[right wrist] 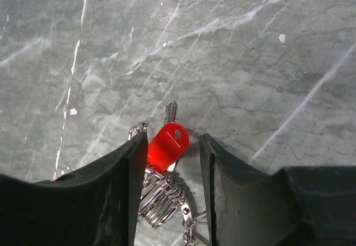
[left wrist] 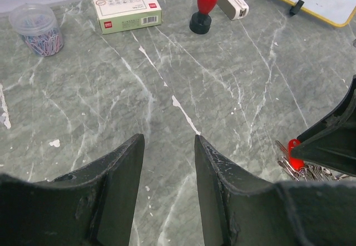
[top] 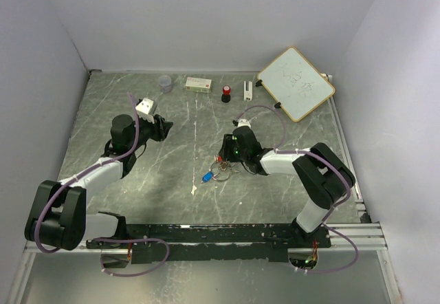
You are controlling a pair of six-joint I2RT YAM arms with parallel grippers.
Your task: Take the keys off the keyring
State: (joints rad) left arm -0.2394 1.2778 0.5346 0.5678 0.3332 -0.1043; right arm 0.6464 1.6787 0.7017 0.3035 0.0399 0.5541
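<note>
The red-headed key lies on the table on top of the keyring's bunch of silver clips, its silver blade pointing away. My right gripper is open and low, one jaw on each side of the red head, and the left jaw is close against it. In the top view the right gripper is over the red key. The thin keyring and the blue-headed key lie just in front of it. My left gripper is open and empty, well left of the keys.
Along the back edge stand a jar of paper clips, a small green-and-white box, a black stamp with a red top and a small white device. A whiteboard lies at the back right.
</note>
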